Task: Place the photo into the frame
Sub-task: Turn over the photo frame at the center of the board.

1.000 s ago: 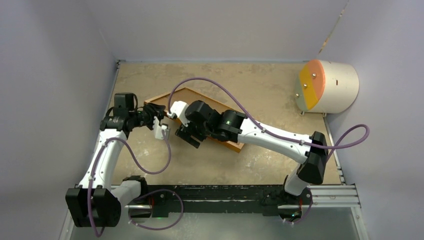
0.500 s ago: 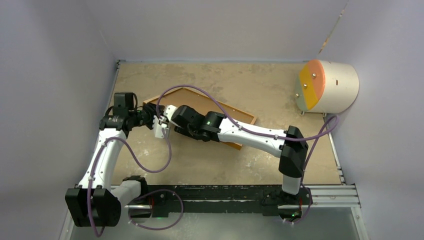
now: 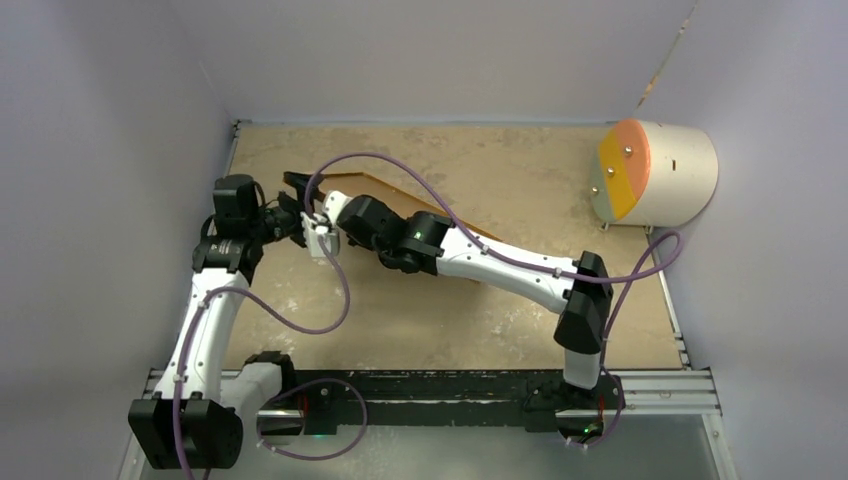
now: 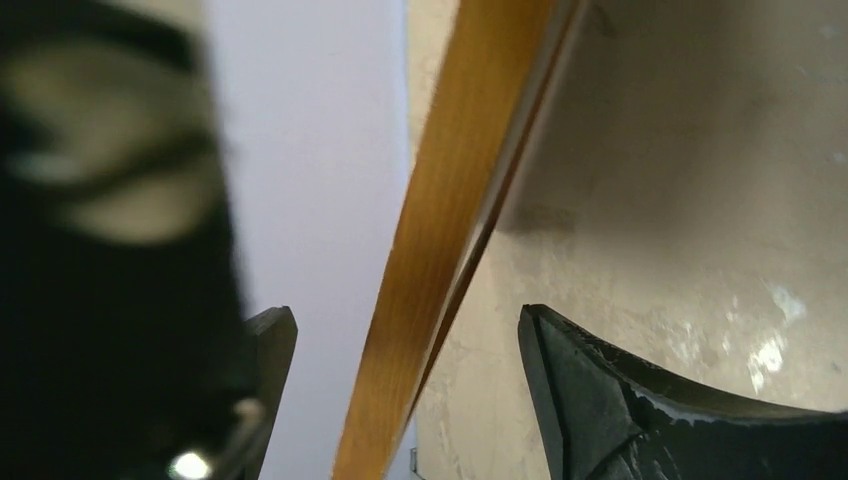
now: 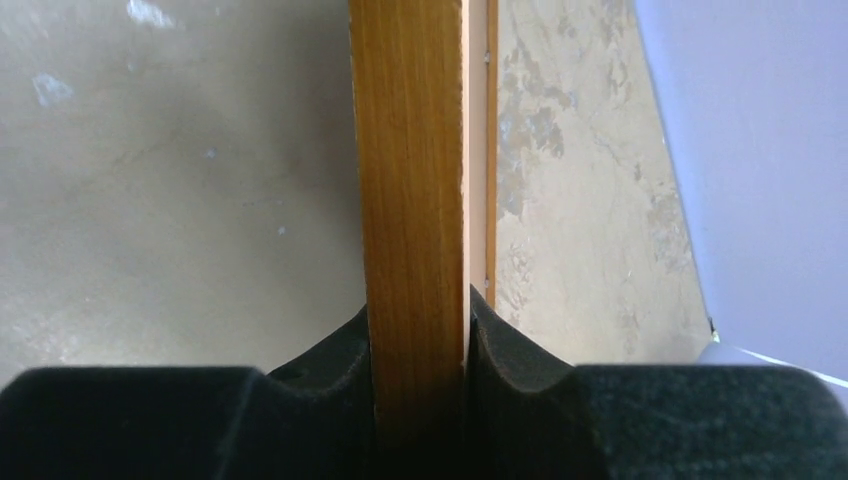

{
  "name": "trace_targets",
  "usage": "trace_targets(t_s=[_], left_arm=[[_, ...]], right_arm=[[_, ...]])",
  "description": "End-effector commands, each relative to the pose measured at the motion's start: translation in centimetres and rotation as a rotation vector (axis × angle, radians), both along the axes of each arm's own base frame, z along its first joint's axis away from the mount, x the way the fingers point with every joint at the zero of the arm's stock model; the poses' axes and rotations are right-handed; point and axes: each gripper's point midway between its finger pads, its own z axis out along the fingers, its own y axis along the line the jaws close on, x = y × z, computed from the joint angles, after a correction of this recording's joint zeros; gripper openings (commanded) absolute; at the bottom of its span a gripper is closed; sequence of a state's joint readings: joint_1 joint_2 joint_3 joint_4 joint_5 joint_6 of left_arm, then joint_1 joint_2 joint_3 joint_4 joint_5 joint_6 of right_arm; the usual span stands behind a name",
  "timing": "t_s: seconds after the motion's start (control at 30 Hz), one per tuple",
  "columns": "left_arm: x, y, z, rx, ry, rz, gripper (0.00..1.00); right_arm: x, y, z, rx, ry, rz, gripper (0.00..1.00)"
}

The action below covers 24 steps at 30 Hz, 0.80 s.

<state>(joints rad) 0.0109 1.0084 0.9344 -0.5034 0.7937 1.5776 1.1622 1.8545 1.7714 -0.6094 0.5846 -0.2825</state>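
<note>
The orange-brown wooden frame point(image 3: 372, 181) is tipped up on edge at the table's left-middle, its left end raised. My right gripper point(image 3: 318, 212) reaches across to that end and is shut on the frame's rail point(image 5: 410, 150), with both pads point(image 5: 500, 340) pressed against the wood. My left gripper point(image 3: 298, 218) stands open right beside it. In the left wrist view the frame's edge point(image 4: 450, 200) runs between the spread fingers point(image 4: 600, 400) without touching either. The photo is hidden in all views.
A large cylinder point(image 3: 655, 172) with an orange, yellow and green face lies at the back right. The left wall is close behind the left arm. Purple cables loop over the frame and both arms. A metal rail point(image 3: 660, 385) runs along the near edge.
My left gripper has opened and let go of the frame. My right gripper has moved toward the back and shut on the frame's rail, and the frame now stands steeper.
</note>
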Motion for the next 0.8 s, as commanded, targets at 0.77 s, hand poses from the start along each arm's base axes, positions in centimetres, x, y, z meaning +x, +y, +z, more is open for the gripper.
trace_targets(t_s=[0.77], left_arm=[[5.9,8.5,4.6,-0.814,0.628,0.458,0.95]], right_arm=[[16.6,-10.8,11.5,1.103,0.673,-0.433,0.06]])
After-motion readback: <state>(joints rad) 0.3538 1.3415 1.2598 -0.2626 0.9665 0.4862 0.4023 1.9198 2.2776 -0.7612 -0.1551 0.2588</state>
